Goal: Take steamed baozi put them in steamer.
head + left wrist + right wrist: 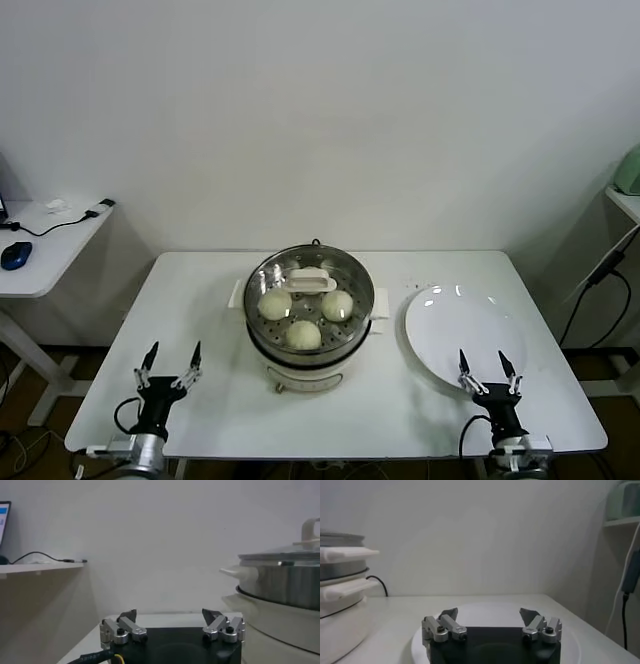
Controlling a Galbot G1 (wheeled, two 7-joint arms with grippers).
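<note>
Three baozi are seen inside the steamer, frame centre, under a glass lid w/ white handle; a fourth can't be made out. Left gripper is held lower left, jaws spread wide, nothing gripped, well apart from steamer; right gripper is held lower right, likewise wide and empty, over the near edge of a white plate.

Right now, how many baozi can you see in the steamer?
3 clearly, under the glass lid in the steamer: left baozi, right baozi, near baozi. The lid handle may hide a fourth.
</note>
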